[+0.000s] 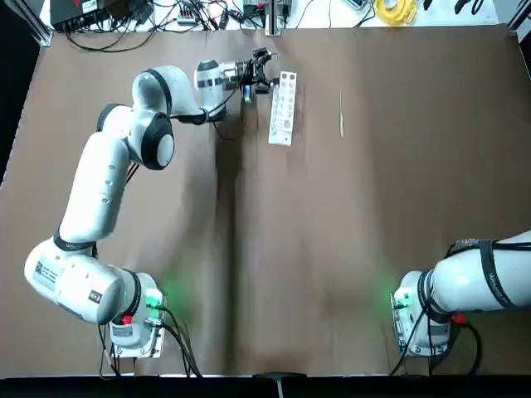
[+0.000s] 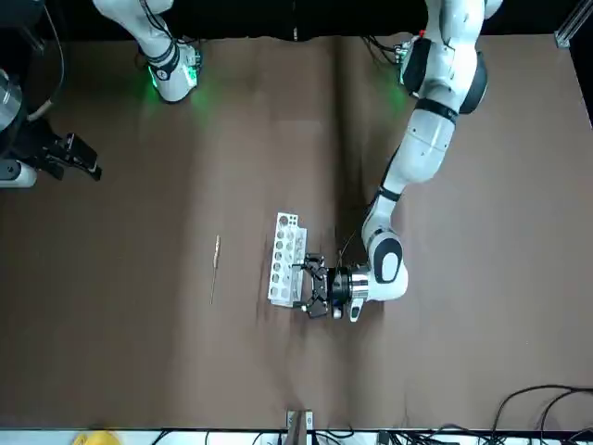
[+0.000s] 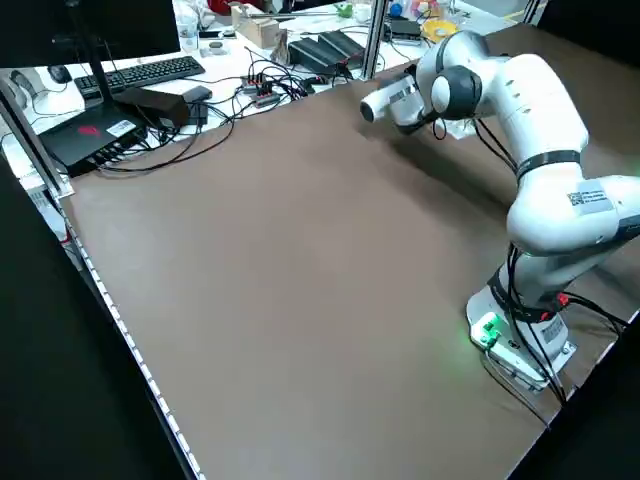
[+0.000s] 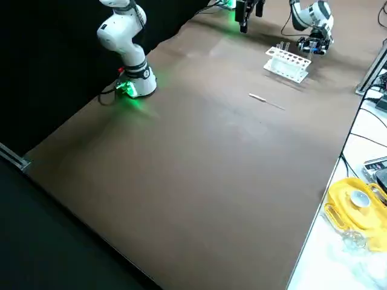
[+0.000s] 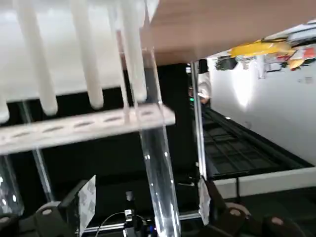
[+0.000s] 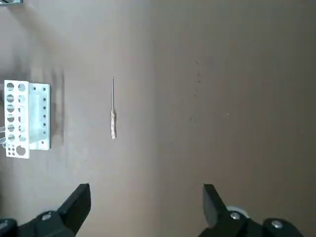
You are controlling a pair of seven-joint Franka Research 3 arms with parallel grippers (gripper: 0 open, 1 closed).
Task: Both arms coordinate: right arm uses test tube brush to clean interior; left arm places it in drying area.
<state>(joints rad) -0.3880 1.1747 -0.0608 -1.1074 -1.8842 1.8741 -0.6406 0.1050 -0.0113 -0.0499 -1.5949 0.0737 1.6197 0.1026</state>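
The drying area is a white rack (image 1: 283, 108) at the far middle of the table, also seen as the rack (image 2: 286, 258). A clear tube (image 5: 157, 177) stands upright in its end hole. My left gripper (image 1: 262, 70) is low beside that end of the rack, open. In its wrist view the left gripper (image 5: 144, 200) has a finger on each side of the tube, neither touching it. The test tube brush (image 1: 341, 114) lies flat on the table to the right of the rack. My right gripper (image 2: 67, 156) hangs high over the table's right side, open and holding nothing; the brush (image 6: 113, 118) lies far below it.
Brown cloth covers the table (image 1: 332, 249). Cables and boxes lie beyond the far edge (image 1: 166, 16). A yellow object (image 4: 354, 205) sits on the bench past the far edge. The arm bases (image 1: 133, 323) stand at the near edge.
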